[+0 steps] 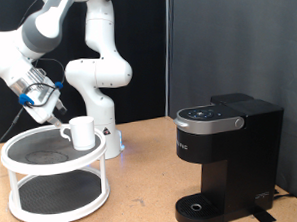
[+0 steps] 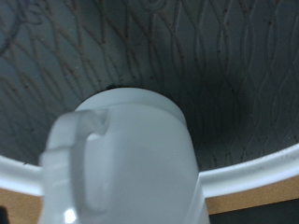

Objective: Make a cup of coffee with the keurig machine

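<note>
- One cup (image 1: pixel 82 132) is seen standing on the upper tier of a white two-tier rack (image 1: pixel 31 168), just below and beside the gripper (image 1: pixel 60 115); in the wrist view the cup (image 2: pixel 126 159) fills the lower middle of the frame, handle turned to the camera.
- No fingers are shown in the wrist view, and in the exterior view the gripper is small, but it is spread; whether the cup is already touched cannot be told.
- Well apart from the gripper, towards the exterior view's right, the keurig machine (image 1: pixel 226 152) is set on the tabletop (image 1: pixel 143 196), its lid down and its round drip tray (image 1: pixel 201 206) bare.
- Little of the task is judged done: the cup is not yet under the spout, no pod can be made out, and no brewing is shown.
</note>
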Controlling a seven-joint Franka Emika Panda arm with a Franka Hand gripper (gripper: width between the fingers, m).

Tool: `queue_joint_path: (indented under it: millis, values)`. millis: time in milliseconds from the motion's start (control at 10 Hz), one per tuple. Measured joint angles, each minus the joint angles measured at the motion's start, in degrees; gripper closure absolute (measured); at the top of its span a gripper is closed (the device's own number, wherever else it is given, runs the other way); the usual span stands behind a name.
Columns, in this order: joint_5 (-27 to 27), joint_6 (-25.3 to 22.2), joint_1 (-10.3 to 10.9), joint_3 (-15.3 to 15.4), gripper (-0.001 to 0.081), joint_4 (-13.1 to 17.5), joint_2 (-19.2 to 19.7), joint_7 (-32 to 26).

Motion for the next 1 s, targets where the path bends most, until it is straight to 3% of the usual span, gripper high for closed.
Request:
queue_joint_path:
  millis: [600,900,1000]
  values:
    - [0.00,1.61,0.55,2.57,0.0072,-4.63,-0.38,-1.47]
    - [0.00,1.67,0.47,2.68,0.0471,-5.27,-0.98,-1.46]
    - [0.00,1.68,0.44,2.69,0.0471,-5.29,-1.01,-1.44]
